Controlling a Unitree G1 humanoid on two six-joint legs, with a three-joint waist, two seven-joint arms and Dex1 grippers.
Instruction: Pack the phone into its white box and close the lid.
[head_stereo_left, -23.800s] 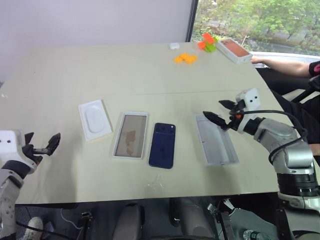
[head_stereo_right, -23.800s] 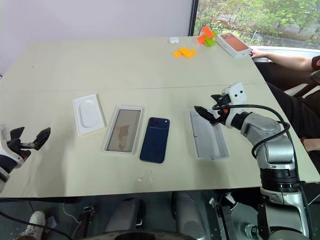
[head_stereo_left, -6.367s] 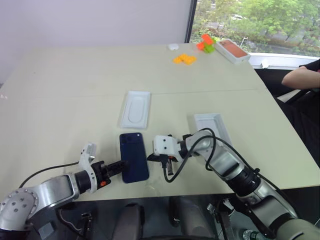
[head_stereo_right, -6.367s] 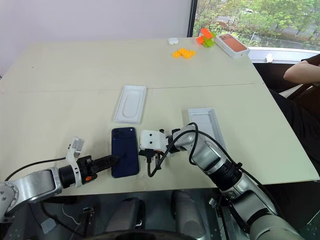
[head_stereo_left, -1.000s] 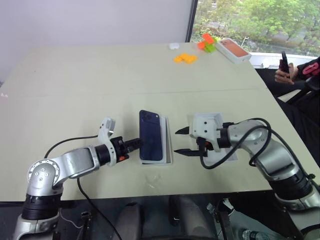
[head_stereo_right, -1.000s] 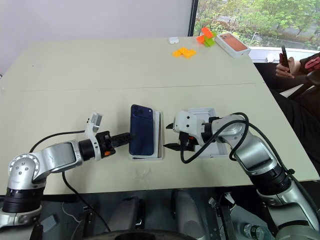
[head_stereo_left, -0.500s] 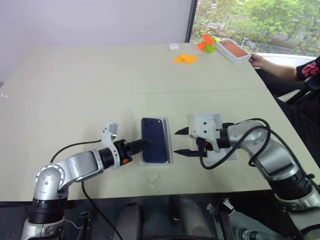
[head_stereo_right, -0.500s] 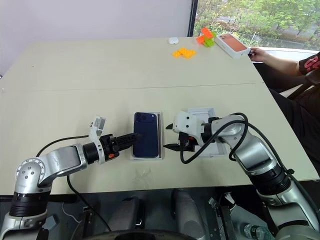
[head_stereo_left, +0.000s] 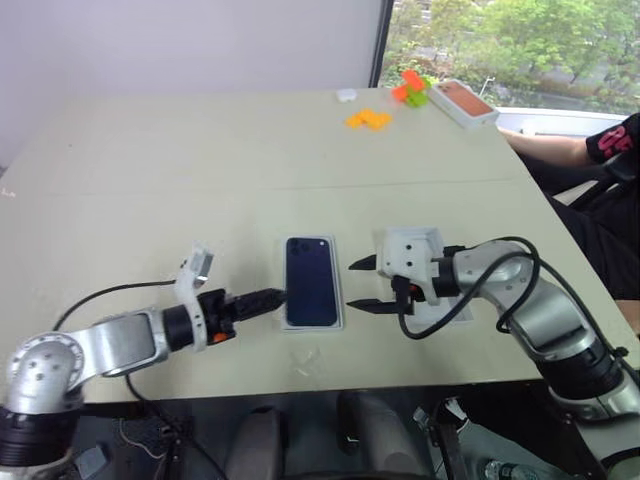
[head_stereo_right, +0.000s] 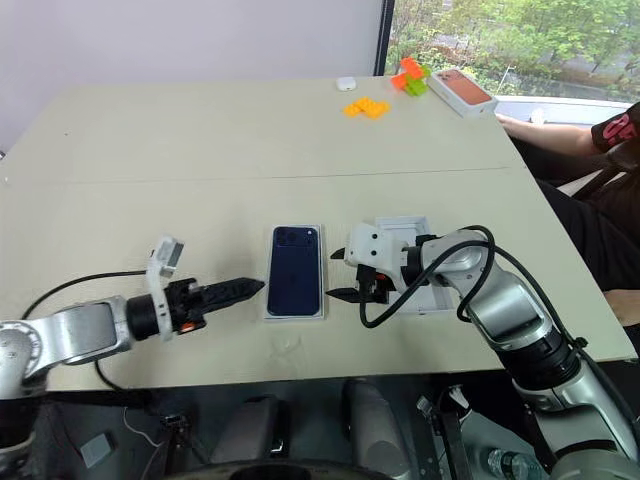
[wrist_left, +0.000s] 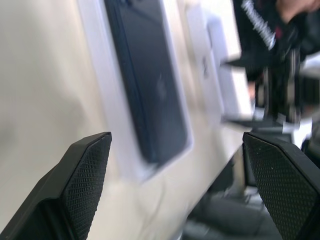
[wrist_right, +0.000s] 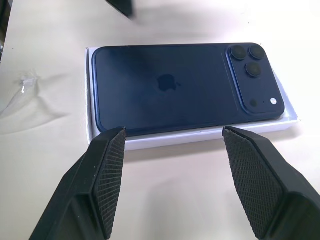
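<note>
The dark blue phone (head_stereo_left: 310, 280) lies flat, back up, inside the white box (head_stereo_left: 309, 325) near the table's front edge; its camera cluster points to the far side. My left gripper (head_stereo_left: 270, 296) is open just left of the box and holds nothing. On the box's right side my right gripper (head_stereo_left: 351, 285) stands part open, its fingers (wrist_right: 107, 170) facing the phone (wrist_right: 170, 87) and the box rim (wrist_right: 190, 140). The white lid (head_stereo_left: 452, 306) lies on the table under my right arm, partly hidden by it.
At the far right corner stand a white box with an orange-red top (head_stereo_left: 467, 101), orange and green blocks (head_stereo_left: 372, 118) and a small white object (head_stereo_left: 348, 93). A person's arm (head_stereo_left: 550, 148) rests at the right edge. A scrap of clear film (head_stereo_left: 310, 362) lies near the front edge.
My left gripper opened, let go of the phone and drew back to the left. The phone dropped from tilted to flat in the box. My right arm kept still.
</note>
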